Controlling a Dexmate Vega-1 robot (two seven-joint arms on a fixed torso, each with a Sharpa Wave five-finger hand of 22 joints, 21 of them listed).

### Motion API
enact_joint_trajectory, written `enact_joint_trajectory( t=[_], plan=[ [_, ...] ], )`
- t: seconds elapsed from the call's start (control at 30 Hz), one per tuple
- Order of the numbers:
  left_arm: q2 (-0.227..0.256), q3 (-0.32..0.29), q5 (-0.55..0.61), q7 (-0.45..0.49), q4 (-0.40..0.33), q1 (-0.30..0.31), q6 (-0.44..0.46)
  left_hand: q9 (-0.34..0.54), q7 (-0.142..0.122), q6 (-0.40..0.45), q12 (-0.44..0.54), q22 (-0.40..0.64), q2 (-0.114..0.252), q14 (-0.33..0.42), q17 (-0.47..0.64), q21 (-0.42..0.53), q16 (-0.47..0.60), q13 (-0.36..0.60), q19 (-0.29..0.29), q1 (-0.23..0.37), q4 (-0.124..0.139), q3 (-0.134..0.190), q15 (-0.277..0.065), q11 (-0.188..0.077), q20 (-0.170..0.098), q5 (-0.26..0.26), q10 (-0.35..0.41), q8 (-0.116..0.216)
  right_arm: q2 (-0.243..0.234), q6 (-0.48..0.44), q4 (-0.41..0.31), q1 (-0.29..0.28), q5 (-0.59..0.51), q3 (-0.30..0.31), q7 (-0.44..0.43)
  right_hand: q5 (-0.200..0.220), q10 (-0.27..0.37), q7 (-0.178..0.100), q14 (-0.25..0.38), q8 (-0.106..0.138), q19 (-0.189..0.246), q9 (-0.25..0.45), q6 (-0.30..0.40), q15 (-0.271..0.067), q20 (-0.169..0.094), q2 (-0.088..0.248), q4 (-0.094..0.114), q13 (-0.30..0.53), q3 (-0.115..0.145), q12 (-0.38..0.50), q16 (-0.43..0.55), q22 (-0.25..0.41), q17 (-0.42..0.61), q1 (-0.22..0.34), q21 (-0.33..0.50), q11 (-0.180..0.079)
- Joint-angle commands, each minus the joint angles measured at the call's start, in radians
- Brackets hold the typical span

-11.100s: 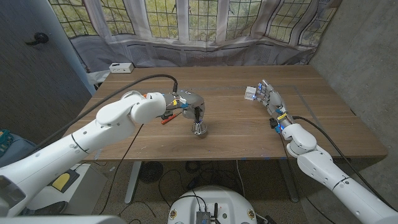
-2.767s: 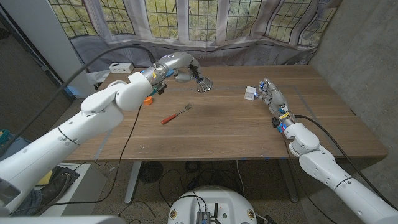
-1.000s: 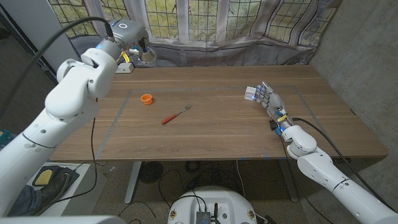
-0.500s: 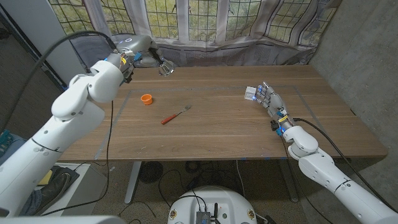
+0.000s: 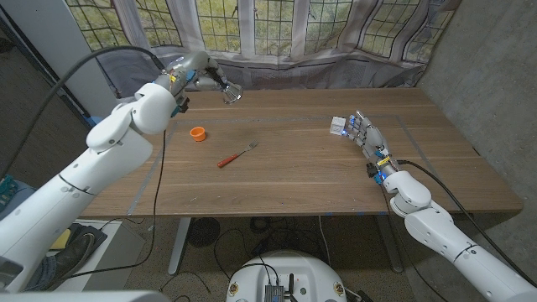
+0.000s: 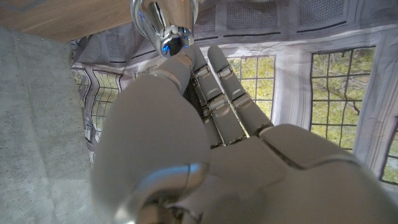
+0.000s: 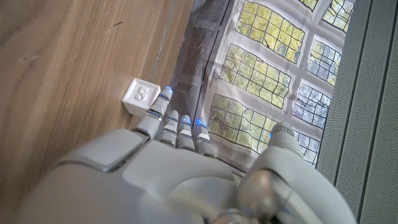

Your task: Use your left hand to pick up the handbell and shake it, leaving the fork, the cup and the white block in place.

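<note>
My left hand is raised above the table's far left part and holds the shiny silver handbell, whose mouth points to the right. The left wrist view shows that hand with the handbell at its fingertips. An orange cup stands on the table below the arm. The fork, with an orange handle, lies near the middle. The white block sits at the right, and my right hand stands beside it with fingers straight, holding nothing. The right wrist view shows the white block just past that hand's fingertips.
A white box lies at the table's far left corner. Curtained windows run behind the far edge. A grey wall closes the right side.
My left arm has swung the handbell from the far left corner rightward and lower over the last second. The cup, fork, block and right hand have stayed put.
</note>
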Motion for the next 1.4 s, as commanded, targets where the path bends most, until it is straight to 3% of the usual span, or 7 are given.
enact_joint_trajectory(
  t=[0.03, 0.3, 0.5, 1.4],
  plan=[
    [0.021, 0.213, -0.014, -0.087, 0.085, -0.223, 0.061, 0.002, 0.007, 0.002, -0.003, 0.0, 0.0, 0.102, 0.004, 0.007, 0.003, 0.381, -0.007, 0.005, 0.0, 0.006, -0.095, -0.009, 0.0, 0.004, 0.036, -0.002, 0.0, 0.013, -0.006, -0.022, 0.0, 0.009, -0.012, -0.003, 0.007, 0.001, 0.006, 0.002, 0.001, 0.003, 0.008, 0.001, 0.007, 0.005, 0.0, 0.006, -0.005, 0.0, -0.004, 0.003, 0.004, 0.009, -0.001, 0.005],
    [-0.01, 0.329, 0.004, -0.157, 0.156, -0.346, 0.045, 0.003, 0.006, 0.004, -0.003, 0.0, 0.0, 0.1, 0.005, 0.012, 0.002, 0.385, -0.012, 0.006, -0.001, 0.006, -0.096, -0.007, 0.0, 0.004, 0.038, -0.004, -0.002, 0.019, -0.018, -0.045, 0.004, 0.022, -0.024, -0.003, 0.007, 0.0, 0.007, 0.002, 0.001, 0.003, 0.008, 0.0, 0.007, 0.005, -0.001, 0.006, -0.004, 0.0, -0.004, 0.003, 0.004, 0.01, -0.002, 0.004],
    [-0.028, 0.378, 0.001, -0.208, 0.21, -0.409, 0.023, 0.004, 0.004, 0.004, -0.007, 0.0, 0.0, 0.102, 0.005, 0.015, 0.003, 0.383, -0.013, 0.006, 0.0, 0.006, -0.096, -0.008, 0.0, 0.004, 0.037, -0.004, -0.007, 0.021, -0.027, -0.052, -0.004, 0.026, -0.028, -0.003, 0.007, 0.0, 0.007, 0.001, 0.002, 0.003, 0.007, 0.001, 0.006, 0.005, 0.0, 0.006, -0.005, 0.0, -0.004, 0.003, 0.004, 0.009, -0.001, 0.003],
    [-0.17, 0.538, 0.043, -0.301, 0.454, -0.59, -0.073, 0.007, 0.004, 0.005, -0.013, -0.001, 0.001, 0.095, 0.006, 0.025, 0.0, 0.39, -0.029, 0.004, 0.001, 0.007, -0.093, -0.006, 0.003, 0.004, 0.038, -0.008, 0.01, 0.036, 0.0, -0.041, -0.002, 0.027, -0.023, -0.003, 0.007, 0.001, 0.008, 0.001, 0.003, 0.003, 0.007, 0.001, 0.005, 0.005, 0.0, 0.006, -0.005, -0.001, -0.005, 0.003, 0.004, 0.01, -0.001, 0.005]
  ],
)
